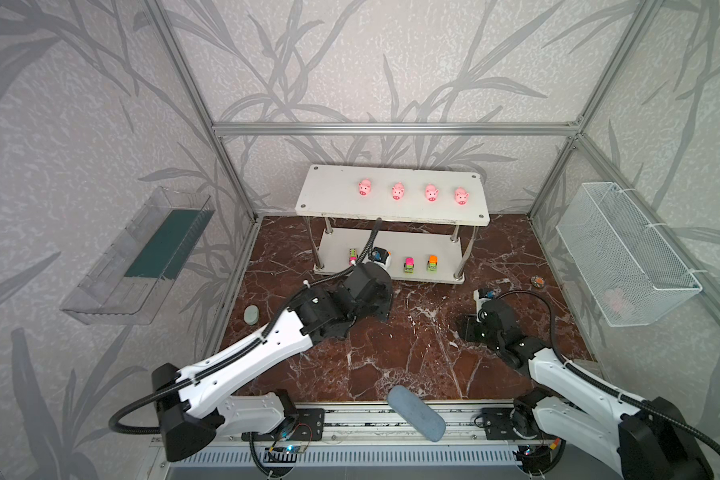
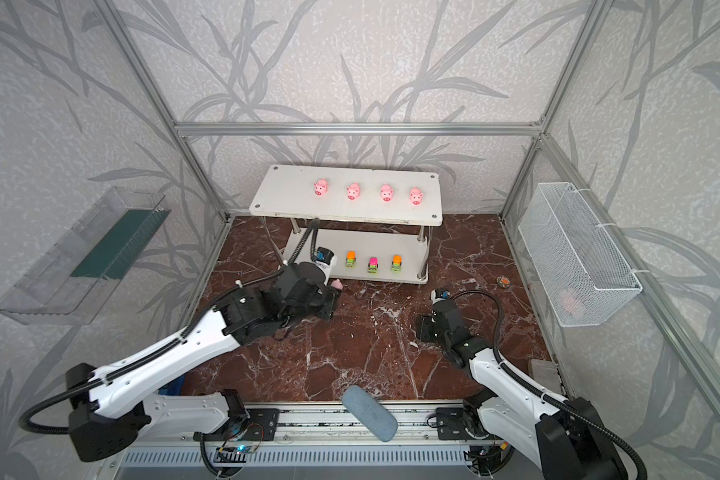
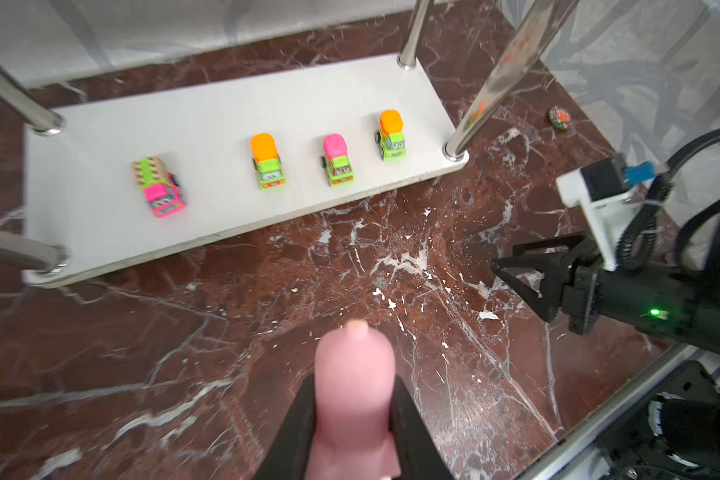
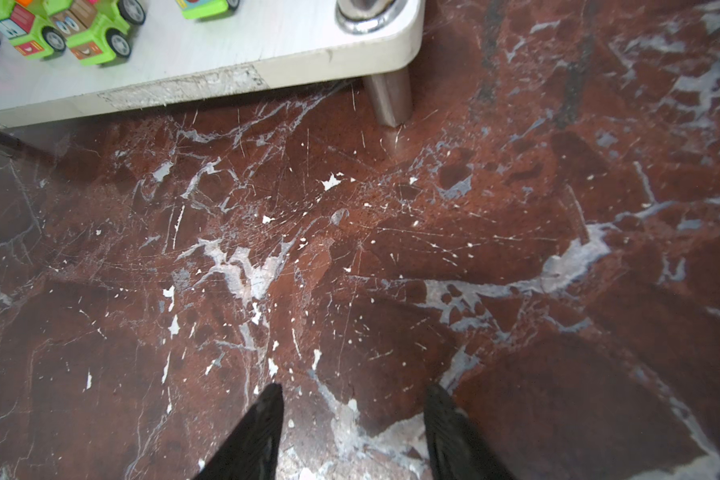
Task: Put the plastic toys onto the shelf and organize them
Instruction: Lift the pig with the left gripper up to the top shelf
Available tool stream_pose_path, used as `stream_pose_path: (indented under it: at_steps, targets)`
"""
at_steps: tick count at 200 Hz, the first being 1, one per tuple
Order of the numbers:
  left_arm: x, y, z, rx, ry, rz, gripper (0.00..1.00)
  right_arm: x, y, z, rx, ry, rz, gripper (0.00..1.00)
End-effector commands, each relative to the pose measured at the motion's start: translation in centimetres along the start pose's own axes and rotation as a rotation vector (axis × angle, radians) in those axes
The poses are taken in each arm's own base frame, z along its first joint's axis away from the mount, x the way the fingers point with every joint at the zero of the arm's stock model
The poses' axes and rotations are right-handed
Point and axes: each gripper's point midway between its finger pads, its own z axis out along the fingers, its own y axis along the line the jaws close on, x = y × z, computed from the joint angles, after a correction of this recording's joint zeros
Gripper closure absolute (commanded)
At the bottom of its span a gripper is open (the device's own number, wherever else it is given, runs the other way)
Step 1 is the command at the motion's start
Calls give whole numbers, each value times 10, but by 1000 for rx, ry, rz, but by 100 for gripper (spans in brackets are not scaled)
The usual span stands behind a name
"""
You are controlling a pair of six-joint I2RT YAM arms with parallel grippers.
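Shelf (image 1: 333, 195), white, 2 boards on 4 chrome posts: straight ahead of the left claw (image 3: 352, 384), lower board's front edge just beyond the fingertips; also ahead of the right claw (image 4: 352, 390), front corner post nearest, apart from it.

Wire-mesh basket (image 1: 624, 253): on the side wall, well off to the right of the right claw. Clear tray (image 1: 138, 257): on the opposite wall, well off to the left of the left claw.

Left claw: pressed onto a pink pig (image 3: 352, 357), 1 finger on each side, body poking out past the fingertips, over the marble floor (image 3: 267, 311) just short of the lower board; held well above the floor, not touching it. Right claw: fingers spread, nothing between, only bare marble beneath.

Blue-grey pad (image 1: 416, 413): behind both claws, at the near edge, between the 2 arm bases. Pale-green oval (image 1: 251, 314): on the floor, left of the left claw and a little behind.

4 green trucks on the lower board, 1 row, fronts toward the left claw: pink-cab truck (image 3: 161, 189) ahead and left, set apart; orange-topped truck (image 3: 267, 162) straight ahead; pink-topped truck (image 3: 337, 160) and 2nd orange-topped truck (image 3: 391, 135) ahead and right.

4 other pigs (image 1: 365, 188) (image 1: 398, 191) (image 1: 431, 193) (image 1: 461, 196) on the upper board, 1 row, above and beyond the left claw, snouts turned toward it, none touching.

Small round item (image 1: 539, 281): on the floor, ahead and right of the right claw, too small to identify.
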Motion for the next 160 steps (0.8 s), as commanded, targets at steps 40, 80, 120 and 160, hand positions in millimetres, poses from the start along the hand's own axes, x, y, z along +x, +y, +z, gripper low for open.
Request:
stream_pose_path:
  at_steps: [40,80,120,160]
  targets:
    - [-68,71,-103,-194,-170,-32,74,-2,2,6,-8,0,6,45]
    - [-123,90,-107,-222,-268,-44,74,-5,3,6,-10,-1,3,45]
    - [-169,107,-77,-200,-291,-81,74,-7,3,3,-6,-12,4,45]
    - [-197,128,-40,-212,-275,-125,74,-6,-1,2,9,-17,4,45]
